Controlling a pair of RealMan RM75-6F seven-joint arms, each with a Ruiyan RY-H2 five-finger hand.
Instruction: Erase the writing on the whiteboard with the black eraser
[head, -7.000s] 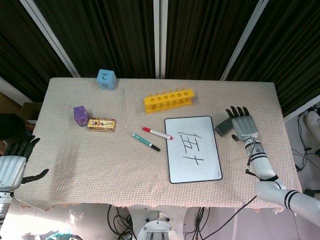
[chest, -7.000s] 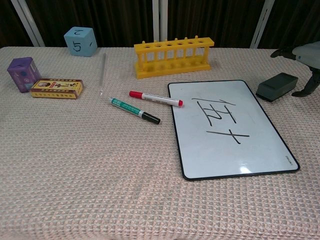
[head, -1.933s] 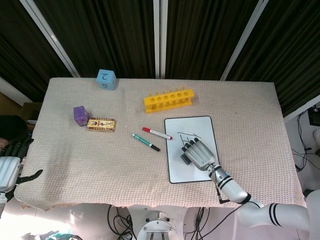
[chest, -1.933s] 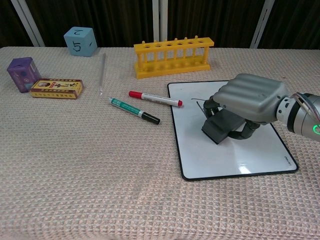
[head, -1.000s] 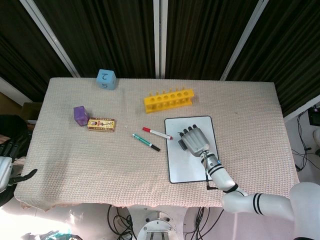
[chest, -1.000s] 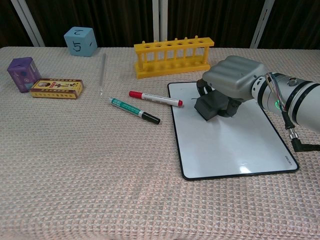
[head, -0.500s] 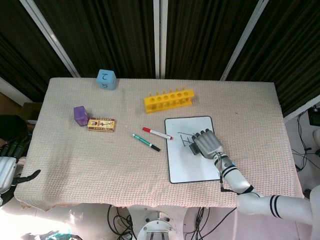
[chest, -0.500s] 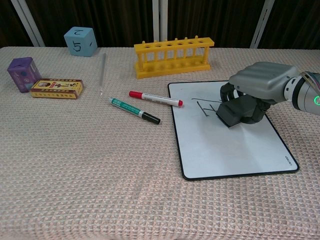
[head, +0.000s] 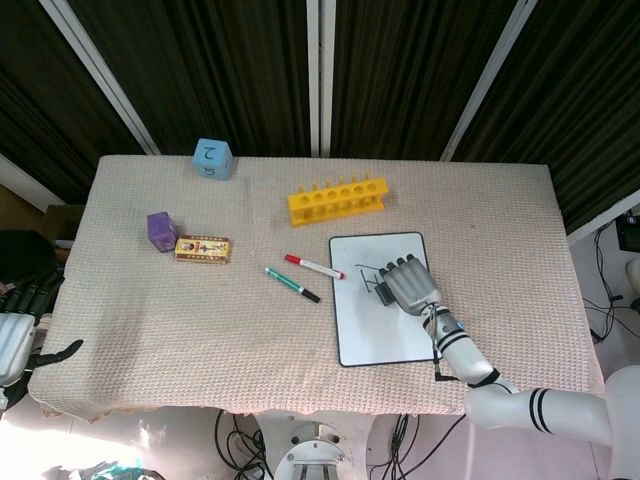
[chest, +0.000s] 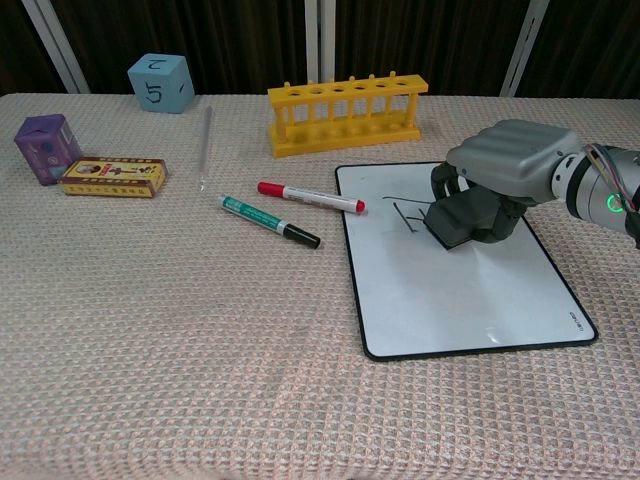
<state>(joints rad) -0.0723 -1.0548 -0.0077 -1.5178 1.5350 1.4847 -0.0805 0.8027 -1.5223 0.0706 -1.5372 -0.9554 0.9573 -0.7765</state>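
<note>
The whiteboard (chest: 450, 290) (head: 380, 325) lies flat right of the table's middle. My right hand (chest: 510, 160) (head: 408, 286) grips the black eraser (chest: 460, 222) and presses it on the board's upper half. A few thin black strokes (chest: 408, 215) (head: 366, 276) of writing show just left of the eraser; the rest of the board looks white. My left hand (head: 20, 335) hangs off the table's left edge, fingers apart, holding nothing.
A red marker (chest: 312, 197) and a green marker (chest: 268, 221) lie just left of the board. A yellow tube rack (chest: 345, 115) stands behind it. A blue cube (chest: 159, 83), a purple box (chest: 46, 148), a yellow carton (chest: 112, 177) and a clear tube (chest: 205, 145) sit far left.
My right hand has slid the eraser slightly left across the board's upper half since half a second ago. The left hand has barely moved.
</note>
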